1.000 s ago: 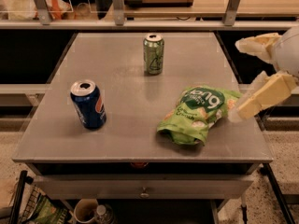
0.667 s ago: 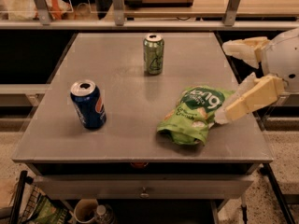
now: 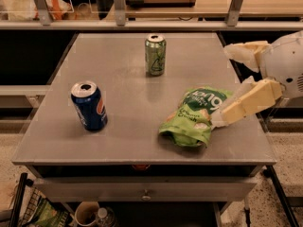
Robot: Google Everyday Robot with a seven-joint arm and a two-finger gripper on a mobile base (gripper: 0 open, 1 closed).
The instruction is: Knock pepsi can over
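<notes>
Camera view:
- Desk (image 3: 132, 141): grey flat top, seen from the front and above. A shallow drawer (image 3: 94, 189) with a small knob runs under its front edge.
- Pepsi can (image 3: 89, 106): dark blue, silver top with an open mouth. It stands upright on the left part of the desk, near the front-left corner, and nothing touches it.
- Green can (image 3: 155, 55): pale green and upright, toward the back of the desk near the middle. It is well apart from the pepsi can.
- Chip bag (image 3: 196, 115): green and crumpled, lying flat on the right front part of the desk.
- Tool (image 3: 225, 84): cream-coloured, reaching in from the right edge on a white arm. Its two fingers (image 3: 251, 100) are spread wide apart and hold nothing. The lower finger's tip is at the right edge of the chip bag, and the upper finger is over the desk's right rim. The tool is well apart from the pepsi can, with the chip bag between them.
- Cup (image 3: 86, 215): on the floor under the desk, at the front left.
</notes>
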